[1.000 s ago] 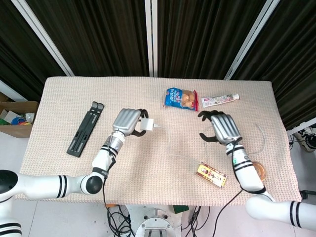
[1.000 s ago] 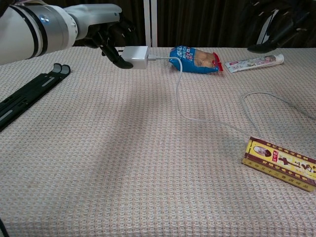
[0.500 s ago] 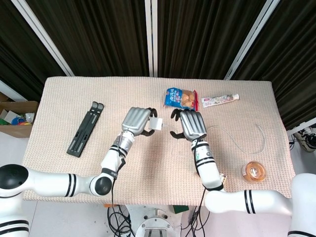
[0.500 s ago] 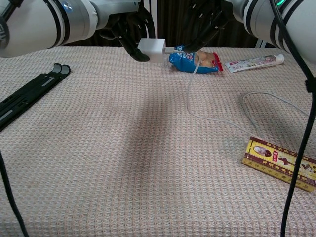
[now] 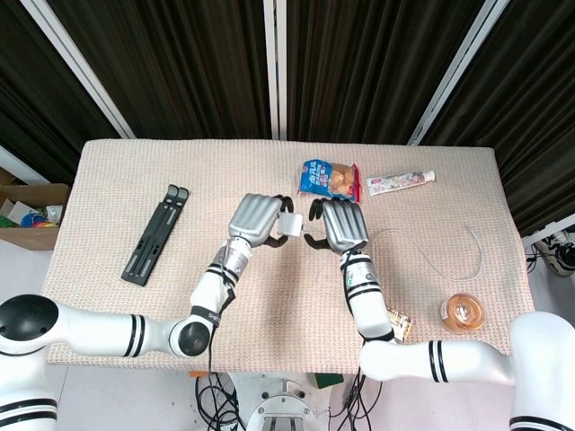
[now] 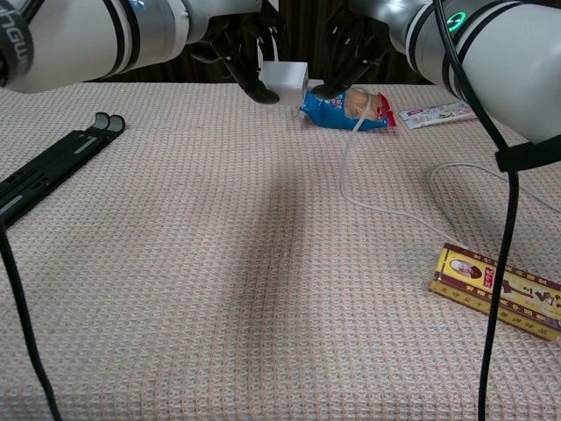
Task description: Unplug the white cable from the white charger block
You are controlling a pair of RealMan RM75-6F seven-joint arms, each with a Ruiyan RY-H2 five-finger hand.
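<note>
The white charger block [image 5: 289,223] [image 6: 287,79] is held up above the table by my left hand [image 5: 255,218] [image 6: 238,39], fingers wrapped round its left side. My right hand [image 5: 340,224] [image 6: 352,39] is right beside the block's other end. Its dark fingertips [image 6: 327,88] stand apart around the plug end of the white cable [image 6: 344,167], still seated in the block as far as I can tell. From under that hand the cable hangs to the cloth and loops off to the right [image 5: 393,232]. The plug itself is mostly hidden by fingers.
A blue snack bag [image 5: 328,180] [image 6: 346,105] lies just behind the hands, a toothpaste tube [image 5: 400,183] to its right. A black folding stand [image 5: 154,233] [image 6: 44,171] sits far left. A yellow-red box [image 6: 495,289] and a round orange lid [image 5: 463,311] lie front right.
My right hand swept in from the right side of the table to the block and brought its open fingertips to the plug. The left hand carried the block slightly right and higher.
</note>
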